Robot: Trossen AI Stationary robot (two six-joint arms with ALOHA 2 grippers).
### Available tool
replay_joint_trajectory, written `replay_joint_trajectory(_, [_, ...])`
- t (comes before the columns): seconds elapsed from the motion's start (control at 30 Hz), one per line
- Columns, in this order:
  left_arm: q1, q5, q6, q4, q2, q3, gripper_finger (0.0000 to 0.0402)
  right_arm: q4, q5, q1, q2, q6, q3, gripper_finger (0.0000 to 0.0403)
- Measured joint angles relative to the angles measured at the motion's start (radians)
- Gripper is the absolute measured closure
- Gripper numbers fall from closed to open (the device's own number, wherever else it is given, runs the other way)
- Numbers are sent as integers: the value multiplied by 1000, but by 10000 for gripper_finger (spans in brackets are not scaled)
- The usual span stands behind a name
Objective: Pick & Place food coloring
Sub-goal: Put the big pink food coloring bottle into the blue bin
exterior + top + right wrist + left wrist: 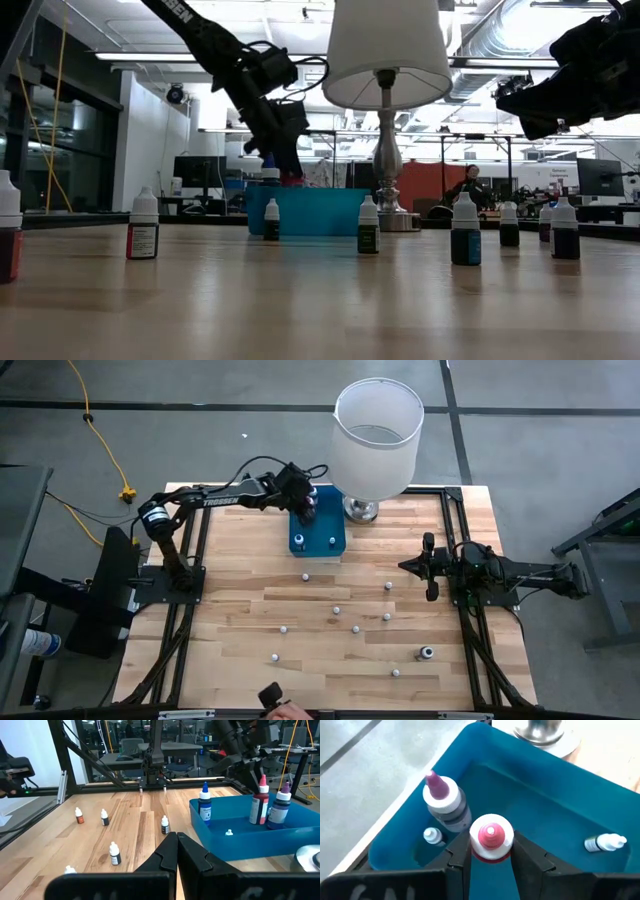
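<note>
Bin (335,545) holds four bottles; left pincer (491,851) grips red-tipped bottle (490,838); right pincer (176,851) closed.

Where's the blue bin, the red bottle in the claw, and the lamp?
blue bin (335,544), high view, bare floor.
red bottle (491,836), left wrist view, its cap.
lamp (378,435), high view, its shade.

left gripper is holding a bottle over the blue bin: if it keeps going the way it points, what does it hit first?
Likely the blue bin's floor. The left gripper, shut on the pink-tipped bottle, points down into bare floor; the purple-tipped bottle stands close beside, depth unclear.
</note>
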Motion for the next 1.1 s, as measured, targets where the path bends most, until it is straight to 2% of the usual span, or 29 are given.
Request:
replay_joint_trajectory(0.57, [-8,11,-20,-45,-23,-8,309,0,0,0,0,0,0,402])
replay_joint_trajectory(0.87, [-14,10,63,-46,-96,-101,309,0,0,0,0,0,0,402])
replay_joint_trajectory(1.1, [-14,8,134,-58,-99,-134,309,0,0,0,0,0,0,402])
